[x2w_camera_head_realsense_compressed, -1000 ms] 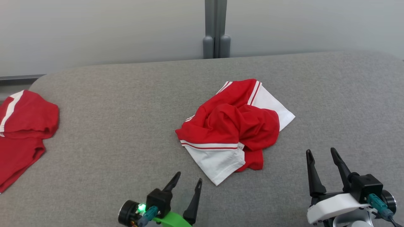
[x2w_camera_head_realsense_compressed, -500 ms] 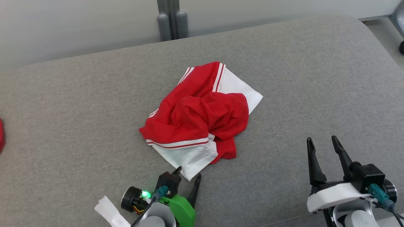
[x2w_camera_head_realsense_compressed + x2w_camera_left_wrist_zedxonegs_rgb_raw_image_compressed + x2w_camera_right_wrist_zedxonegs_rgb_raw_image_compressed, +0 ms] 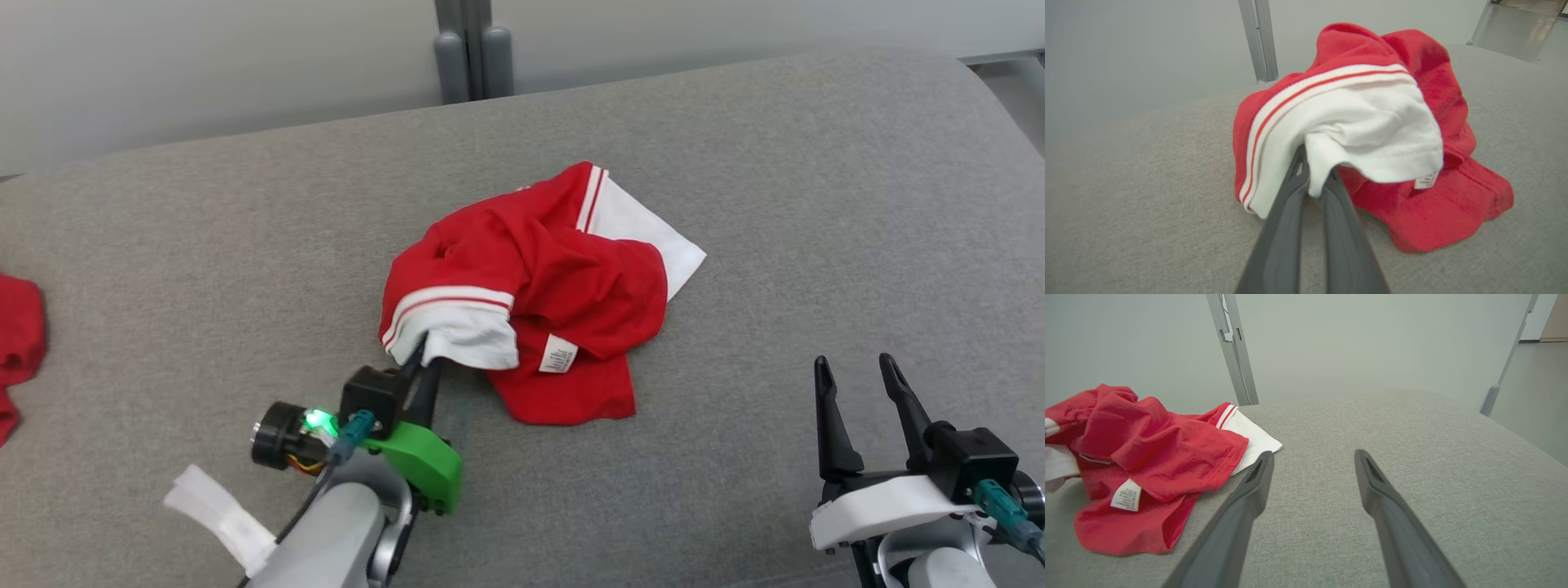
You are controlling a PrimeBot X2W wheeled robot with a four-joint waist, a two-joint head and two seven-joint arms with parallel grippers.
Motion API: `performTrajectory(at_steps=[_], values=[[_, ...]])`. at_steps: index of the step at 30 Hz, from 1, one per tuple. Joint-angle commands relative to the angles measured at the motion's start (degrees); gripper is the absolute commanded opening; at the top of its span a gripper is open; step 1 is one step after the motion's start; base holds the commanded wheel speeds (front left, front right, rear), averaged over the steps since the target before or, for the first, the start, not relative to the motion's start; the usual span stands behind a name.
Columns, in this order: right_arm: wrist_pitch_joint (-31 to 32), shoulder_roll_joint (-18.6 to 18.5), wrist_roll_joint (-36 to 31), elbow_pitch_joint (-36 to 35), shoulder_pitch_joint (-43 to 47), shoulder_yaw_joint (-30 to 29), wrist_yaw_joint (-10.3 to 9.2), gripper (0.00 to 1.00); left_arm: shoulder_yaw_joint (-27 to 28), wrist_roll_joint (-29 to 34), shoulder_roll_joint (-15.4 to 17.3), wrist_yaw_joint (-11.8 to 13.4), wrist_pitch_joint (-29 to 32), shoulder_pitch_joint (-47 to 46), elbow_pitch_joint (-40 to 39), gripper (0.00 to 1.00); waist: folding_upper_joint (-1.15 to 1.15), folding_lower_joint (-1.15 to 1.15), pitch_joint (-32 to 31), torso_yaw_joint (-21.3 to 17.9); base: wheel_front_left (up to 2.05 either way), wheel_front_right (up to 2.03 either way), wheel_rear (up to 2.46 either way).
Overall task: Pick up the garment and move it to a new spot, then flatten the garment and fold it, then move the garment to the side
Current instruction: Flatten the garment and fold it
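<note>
The garment [image 3: 555, 278] is a crumpled red shirt with white, red-striped sleeves, lying mid-table on the grey surface [image 3: 775, 204]. My left gripper [image 3: 423, 361] is shut on the near white sleeve. In the left wrist view the white sleeve [image 3: 1367, 130] drapes over the closed fingertips [image 3: 1300, 163]. My right gripper [image 3: 857, 377] stands open at the lower right, apart from the cloth. In the right wrist view the garment [image 3: 1151, 449] lies left of the spread fingers [image 3: 1257, 477].
Another red cloth [image 3: 18, 343] lies at the table's left edge. A grey post [image 3: 472, 49] stands behind the far edge against a pale wall. A white tag [image 3: 220, 514] hangs by my left forearm. Bare grey surface stretches to the right of the garment.
My left gripper moved forward onto the near white sleeve and shut on it. The head camera shifted. The right gripper stayed open.
</note>
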Motion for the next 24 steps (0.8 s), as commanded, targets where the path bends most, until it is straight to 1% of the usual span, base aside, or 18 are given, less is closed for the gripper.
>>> performTrajectory(at_steps=[1, 5, 7, 10, 12, 15, 17, 20, 24], values=[[0.0, -0.2, -0.2, -0.2, 0.8, -0.3, -0.10, 1.00, 1.4, 1.4, 1.8, 0.8, 0.0, 1.1, -2.5, 0.00, 0.00, 0.00, -2.1, 3.3, 0.00, 0.00, 0.00], [0.0, -0.2, -0.1, 0.1, 0.9, -0.1, -0.10, 1.00, 4.8, 2.5, 5.5, 2.1, 0.0, 2.4, -8.5, 0.00, 0.00, 0.00, -3.3, 5.5, 0.00, 0.00, 0.00], [0.0, -0.2, -0.1, 0.3, 1.1, 0.1, -0.10, 1.00, 6.4, 2.5, 7.1, 2.8, 0.0, 3.4, -10.0, 0.00, 0.00, 0.00, -3.8, 6.2, 0.00, 0.00, 0.00], [0.0, -0.2, 0.1, 0.4, 1.2, 0.7, -0.10, 1.00, 8.7, 2.1, 9.1, 4.0, 0.0, 5.1, -10.3, 0.00, 0.00, 0.00, -4.1, 6.6, 0.00, 0.00, 0.00], [0.0, -0.2, 0.1, 0.5, 1.4, 1.1, -0.10, 1.00, 9.9, 1.6, 10.2, 4.6, 0.0, 6.5, -9.1, 0.00, 0.00, 0.00, -4.0, 6.7, 0.00, 0.00, 0.00], [0.0, -0.2, -0.5, 0.7, 1.8, 1.3, -0.10, 1.00, 11.9, 0.2, 10.5, 4.5, 0.0, 8.5, -6.1, 0.00, 0.00, 0.00, -3.6, 6.6, 0.00, 0.00, 0.00], [0.0, -0.2, -0.9, 0.8, 1.7, 1.3, -0.10, 1.00, 13.0, -0.5, 9.9, 4.5, 0.0, 9.4, -4.4, 0.00, 0.00, 0.00, -3.3, 6.4, 0.00, 0.00, 0.00], [0.0, -0.2, -1.2, 0.9, 1.5, 1.4, -0.10, 1.00, 14.3, -1.1, 8.6, 4.0, 0.0, 10.6, -1.8, 0.00, 0.00, 0.00, -2.9, 6.1, 0.00, 0.00, 0.00], [0.0, -0.2, -1.6, 1.0, 1.3, 1.4, -0.10, 1.00, 15.3, -0.6, 6.5, 3.2, 0.0, 11.6, 0.9, 0.00, 0.00, 0.00, -2.7, 5.9, 0.00, 0.00, 0.00]])
